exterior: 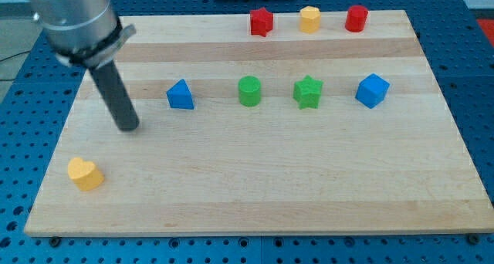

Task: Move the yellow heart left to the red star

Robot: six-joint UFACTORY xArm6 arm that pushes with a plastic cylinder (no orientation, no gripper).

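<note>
Yellow heart (84,174) bottom-left | my tip (128,127) above-right, apart

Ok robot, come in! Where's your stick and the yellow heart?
My tip on bare board, above-right of yellow heart, not touching. Red star far off at view's top. Blue block near the path.

Top row on the board (255,194), left to right: red star (262,22), yellow hexagon (309,19), red cylinder (356,18). Middle row: blue triangle (180,95), green cylinder (249,91), green star (308,92), blue cube (372,90). My tip (129,126) stands at 8 o'clock from the triangle, apart from it. The yellow heart (84,174) lies at 7 o'clock from the tip, near the bottom-left corner.
</note>
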